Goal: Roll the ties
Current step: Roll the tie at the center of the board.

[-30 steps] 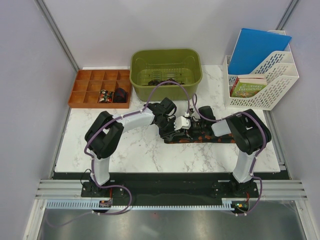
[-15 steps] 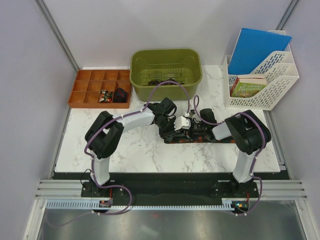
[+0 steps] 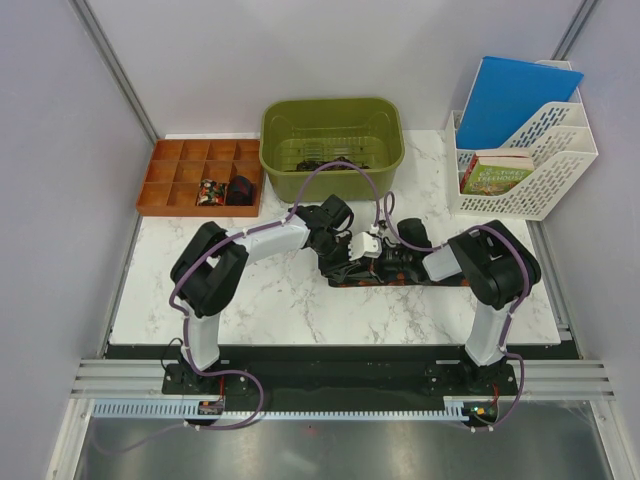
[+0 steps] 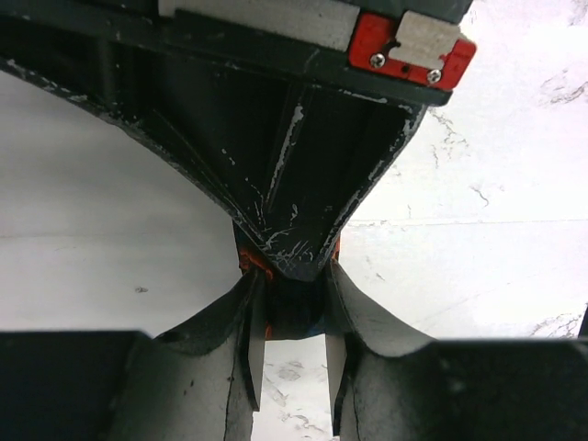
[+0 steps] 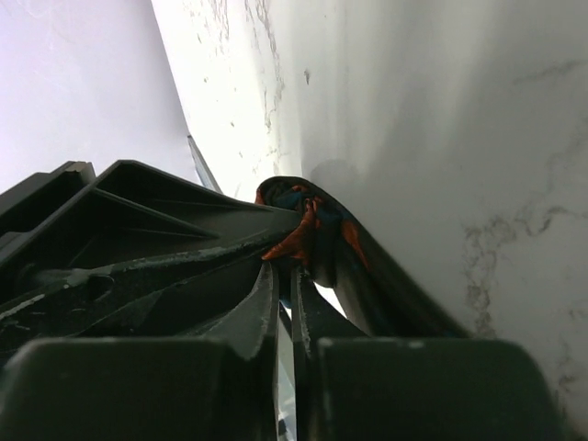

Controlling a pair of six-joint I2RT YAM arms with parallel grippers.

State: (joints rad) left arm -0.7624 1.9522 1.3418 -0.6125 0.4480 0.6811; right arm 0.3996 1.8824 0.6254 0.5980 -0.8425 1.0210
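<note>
A dark tie with orange print (image 3: 405, 277) lies across the middle of the marble table. Its left end is bunched up between both grippers. My left gripper (image 3: 338, 262) comes in from the left and its jaws close on the bunched end of the tie (image 4: 292, 317). My left gripper (image 4: 292, 287) faces the right gripper's dark body just ahead of it. My right gripper (image 3: 368, 252) comes in from the right. In the right wrist view my right gripper (image 5: 287, 268) has its jaws almost together, pinching the folded tie (image 5: 323, 228) at their tips.
A green bin (image 3: 332, 120) holding dark ties stands at the back centre. An orange compartment tray (image 3: 170, 180) is at the back left. A white file rack (image 3: 545, 150) with a book and a blue folder is at the back right.
My right gripper has edged left towards the left gripper, and the tie's flat stretch looks slightly shorter. The left arm has barely moved.
</note>
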